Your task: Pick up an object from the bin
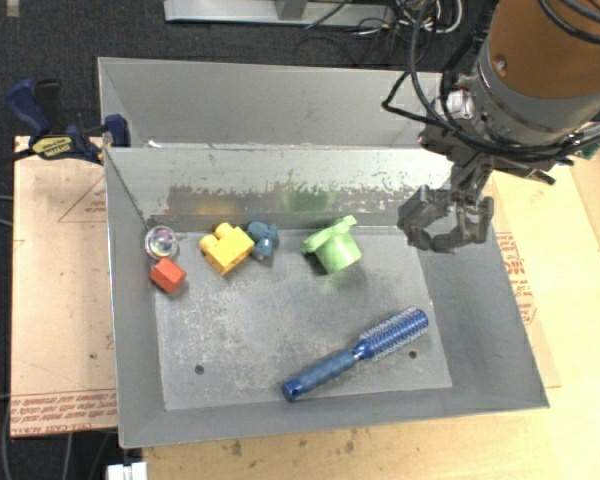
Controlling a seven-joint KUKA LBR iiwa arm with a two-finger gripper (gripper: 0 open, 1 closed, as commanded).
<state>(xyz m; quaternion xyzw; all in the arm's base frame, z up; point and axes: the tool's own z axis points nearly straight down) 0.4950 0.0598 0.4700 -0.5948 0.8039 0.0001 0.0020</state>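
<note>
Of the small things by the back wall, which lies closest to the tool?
The green plastic piece, at the row's right end toward the tool; the yellow block and red block lie farther left.

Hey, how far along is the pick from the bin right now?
Nothing looks picked yet: the green cylinder, yellow block, red block and blue brush all lie on the bin floor. In hand: the gripper hangs open and empty at the bin's right side, nearest the green cylinder. Left: descend, grasp, lift.
</note>
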